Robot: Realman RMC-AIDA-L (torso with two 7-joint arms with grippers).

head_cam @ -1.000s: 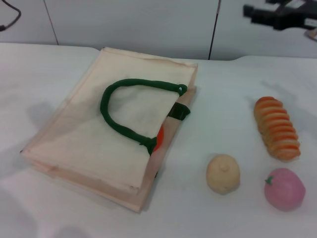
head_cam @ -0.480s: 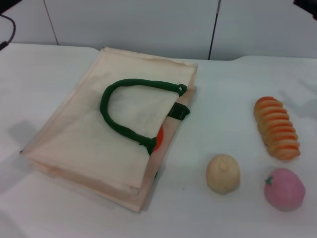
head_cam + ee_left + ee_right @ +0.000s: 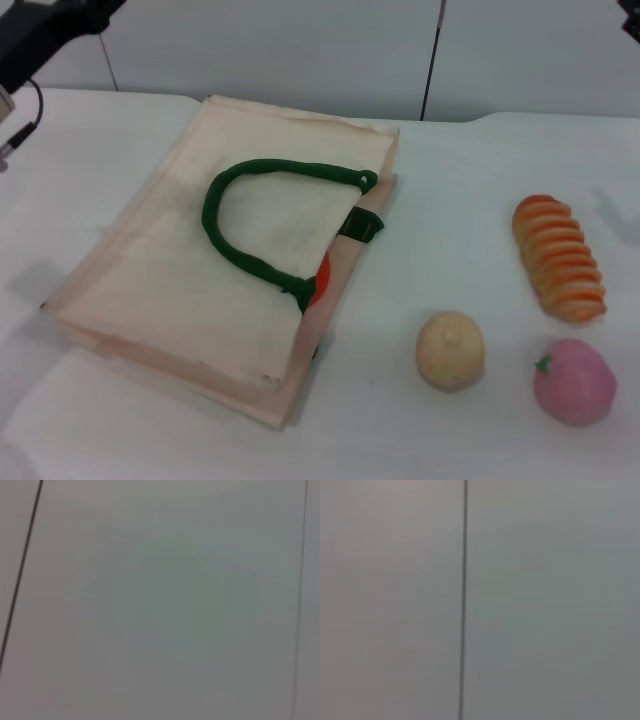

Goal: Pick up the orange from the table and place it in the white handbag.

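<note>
Orange (image 3: 322, 279) inside white handbag (image 3: 180, 290) on table (image 3: 440, 210)

Matt cream cloth handbag (image 3: 190, 270), green rope handle (image 3: 235, 215), smooth white table (image 3: 460, 200)

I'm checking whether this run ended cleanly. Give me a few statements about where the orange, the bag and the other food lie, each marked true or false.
1. The orange peeks out of the white handbag's opening. True.
2. The handbag stands upright. False: it lies flat on the table.
3. The pink fruit is inside the bag. False: it sits on the table, apart from it.
4. The ridged loaf lies beyond the pink fruit. True.
5. A gripper holds the bag's green handle. False: nothing touches it.
</note>
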